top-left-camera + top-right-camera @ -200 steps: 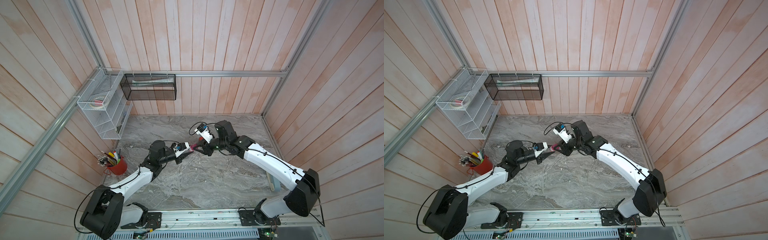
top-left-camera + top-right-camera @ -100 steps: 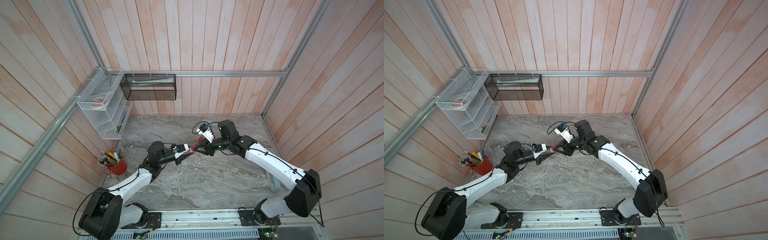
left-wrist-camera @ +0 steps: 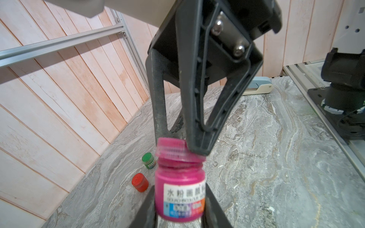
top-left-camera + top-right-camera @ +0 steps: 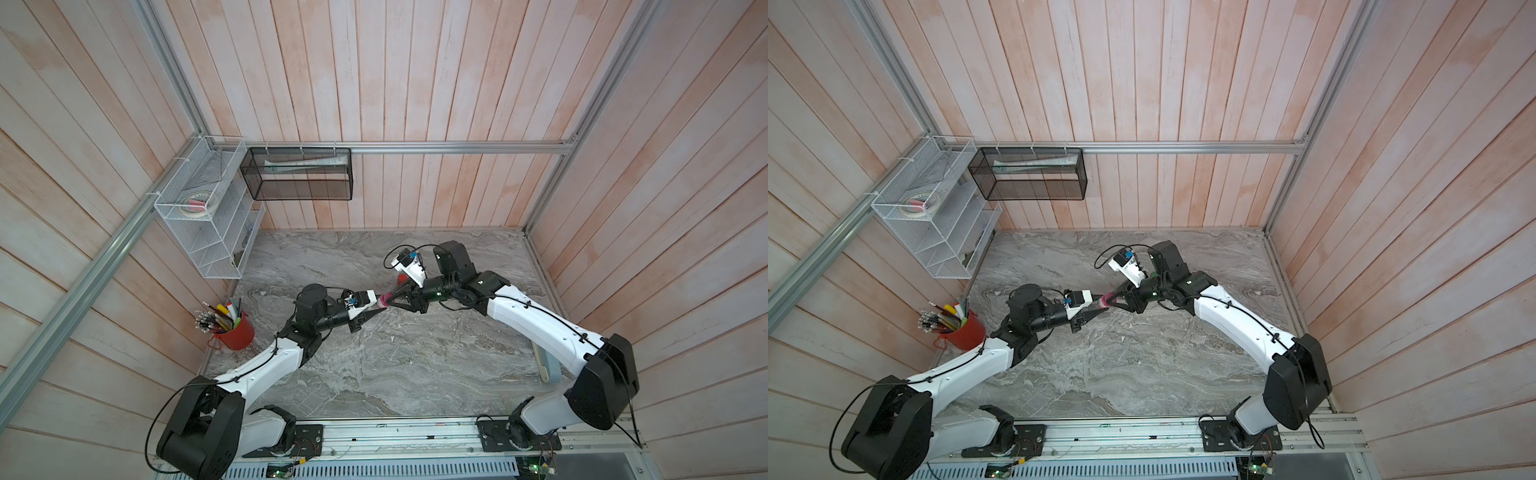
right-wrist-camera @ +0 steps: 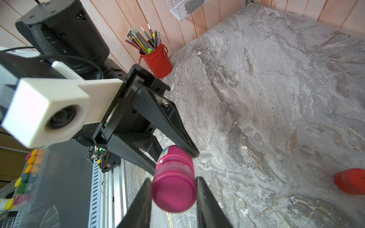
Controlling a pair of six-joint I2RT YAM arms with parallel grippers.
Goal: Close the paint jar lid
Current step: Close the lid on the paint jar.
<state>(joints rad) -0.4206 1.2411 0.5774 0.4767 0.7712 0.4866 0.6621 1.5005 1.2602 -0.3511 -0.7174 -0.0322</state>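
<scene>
The pink paint jar (image 3: 179, 189) is held in the air over the middle of the desk (image 4: 415, 365); it lies nearly level in both top views, lid end toward 3 o'clock; lid (image 3: 171, 149) sits on the neck, slightly askew; left jaws clenched on the jar body, reaching in from 8 o'clock; right jaws clenched on the lid, reaching in from 3 o'clock; red jar (image 4: 401, 277) stands on the desk nearby, at 1 o'clock of the pink one; green jar (image 3: 149, 160) near the red; red pencil cup (image 4: 235, 332) at the desk's 9 o'clock edge.
</scene>
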